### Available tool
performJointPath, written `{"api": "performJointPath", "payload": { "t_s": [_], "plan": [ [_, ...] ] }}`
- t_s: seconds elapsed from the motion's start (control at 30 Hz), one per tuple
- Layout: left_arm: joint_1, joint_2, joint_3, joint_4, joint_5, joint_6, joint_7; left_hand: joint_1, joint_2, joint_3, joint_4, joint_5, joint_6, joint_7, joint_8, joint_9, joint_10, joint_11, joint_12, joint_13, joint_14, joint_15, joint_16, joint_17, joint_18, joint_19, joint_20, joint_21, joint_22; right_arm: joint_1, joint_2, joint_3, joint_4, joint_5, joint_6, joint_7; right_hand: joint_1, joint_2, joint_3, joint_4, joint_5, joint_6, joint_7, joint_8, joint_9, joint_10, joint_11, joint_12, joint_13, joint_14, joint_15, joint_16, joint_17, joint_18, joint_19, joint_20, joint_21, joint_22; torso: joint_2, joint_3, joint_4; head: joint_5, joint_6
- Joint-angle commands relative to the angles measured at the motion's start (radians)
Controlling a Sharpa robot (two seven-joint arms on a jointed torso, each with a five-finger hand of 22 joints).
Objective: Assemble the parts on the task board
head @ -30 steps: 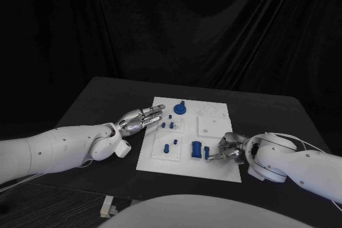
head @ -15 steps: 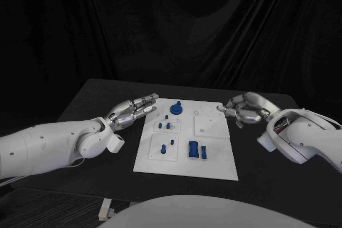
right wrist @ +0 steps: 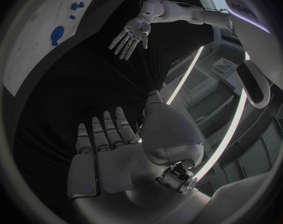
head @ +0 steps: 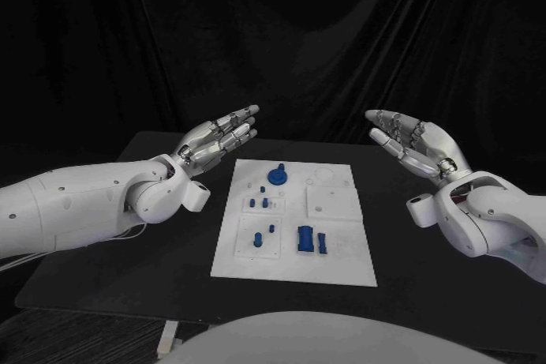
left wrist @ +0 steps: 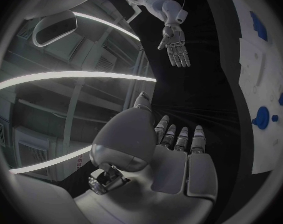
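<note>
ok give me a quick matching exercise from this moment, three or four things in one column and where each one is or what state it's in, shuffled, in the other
Things
1. left hand
2. right hand
3. round blue part with a knob
4. task board

Place or state
A. flat on the middle of the black table
B. raised and open above the table's far right side
C. on the far end of the board
D. raised and open above the table's far left side

Pairs: 1-D, 2-B, 3-C, 4-A
</note>
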Motion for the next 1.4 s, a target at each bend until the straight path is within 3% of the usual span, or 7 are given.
{"api": "performJointPath", "payload": {
  "t_s": [0.03,0.33,0.37,0.57,0.97,1.07,1.4],
  "plan": [
    [0.004,0.009,0.001,0.000,0.027,-0.039,0.165,-0.011,-0.001,-0.006,0.000,0.000,-0.111,-0.023,-0.013,-0.010,-0.003,0.015,-0.018,-0.002,0.000,-0.013,-0.004,-0.001,0.014,0.001,-0.007,-0.003,-0.002,-0.016,0.003,0.001,-0.010,0.117,0.088,0.163,-0.016,-0.032,0.041,0.002,-0.003,-0.137,-0.103,-0.080,-0.134,-0.137,-0.099,-0.061,-0.129,-0.135,-0.065,-0.055,-0.047,0.054,-0.036,-0.043,-0.008,-0.081,-0.002,0.0048,-0.0008,-0.007,0.000],
    [0.002,0.025,0.001,-0.007,0.029,-0.048,0.179,-0.018,-0.004,-0.011,0.000,-0.004,-0.155,-0.012,-0.017,-0.014,-0.003,-0.005,-0.028,-0.003,0.000,-0.026,-0.004,-0.001,0.017,0.001,-0.018,-0.003,-0.002,-0.037,0.002,0.001,-0.022,0.130,0.120,0.180,-0.024,-0.048,0.071,0.001,-0.005,-0.229,-0.165,-0.096,-0.213,-0.193,-0.157,-0.092,-0.226,-0.162,-0.138,-0.079,-0.062,0.089,-0.039,-0.105,-0.013,-0.123,0.004,0.0077,-0.0062,-0.010,0.000],
    [0.002,0.023,0.000,-0.006,0.014,-0.029,0.000,-0.408,-0.073,0.080,-0.089,-0.089,-0.244,0.024,-0.031,-0.029,0.000,0.057,-0.087,-0.014,0.000,-0.028,-0.004,-0.001,-0.047,0.001,-0.043,-0.003,-0.002,-0.035,0.003,0.000,-0.022,0.097,0.078,0.128,-0.335,-0.074,0.119,-0.086,-0.054,-0.263,-0.107,-0.114,-0.248,-0.210,-0.123,-0.182,-0.274,-0.162,-0.094,-0.079,-0.062,0.025,-0.039,-0.188,-0.013,-0.125,0.003,0.0086,-0.0070,-0.006,0.000],
    [-0.005,0.033,0.011,-0.002,0.022,-0.069,-0.008,-0.577,-0.101,0.114,-0.122,-0.127,-0.244,0.024,-0.031,-0.029,0.000,0.057,-0.087,-0.014,0.000,-0.028,-0.004,-0.001,-0.047,0.001,-0.123,-0.003,-0.002,-0.048,0.019,0.021,-0.028,0.137,0.046,0.114,-0.810,-0.074,0.239,-0.219,-0.165,-0.350,0.031,-0.114,-0.248,-0.210,-0.041,-0.182,-0.274,-0.162,-0.094,-0.079,-0.062,-0.090,-0.039,-0.188,-0.013,-0.125,0.006,0.0106,-0.0033,-0.016,0.020],
    [-0.057,0.110,0.096,0.026,0.090,-0.376,-0.072,-0.873,-0.152,0.180,-0.188,-0.192,-0.244,0.024,-0.031,-0.029,0.000,0.057,-0.087,-0.014,0.000,-0.028,-0.004,-0.001,-0.077,0.001,-0.123,-0.003,-0.002,-0.136,0.128,0.166,-0.069,0.404,-0.172,0.021,-1.074,-0.074,0.239,-0.292,-0.165,-0.350,0.031,-0.114,-0.248,-0.210,-0.041,-0.182,-0.274,-0.162,-0.094,-0.079,-0.062,-0.090,-0.039,-0.188,-0.013,-0.125,0.028,0.0255,0.0249,-0.095,0.172],
    [-0.076,0.138,0.127,0.036,0.114,-0.490,-0.095,-0.930,-0.162,0.193,-0.201,-0.204,-0.244,0.024,-0.031,-0.029,0.000,0.057,-0.087,-0.014,0.000,-0.028,-0.004,-0.001,-0.155,0.001,-0.123,-0.003,-0.002,-0.153,0.149,0.193,-0.076,0.456,-0.214,0.003,-1.074,-0.074,0.239,-0.292,-0.165,-0.350,0.031,-0.114,-0.248,-0.210,-0.041,-0.182,-0.274,-0.162,-0.094,-0.079,-0.062,-0.090,-0.039,-0.188,-0.013,-0.125,0.034,0.0293,0.0322,-0.116,0.211],
    [-0.119,0.201,0.197,0.059,0.170,-0.742,-0.147,-1.064,-0.234,0.283,-0.292,-0.295,-0.244,0.024,-0.031,-0.029,0.000,0.057,-0.087,-0.014,0.000,-0.028,-0.004,-0.001,-0.155,0.001,-0.123,-0.003,-0.002,-0.163,0.161,0.209,-0.081,0.485,-0.237,-0.007,-1.074,-0.074,0.239,-0.292,-0.165,-0.350,0.031,-0.114,-0.248,-0.210,-0.041,-0.182,-0.274,-0.162,-0.094,-0.079,-0.062,-0.090,-0.039,-0.188,-0.013,-0.125,0.043,0.0354,0.0436,-0.148,0.273]
  ]
}}
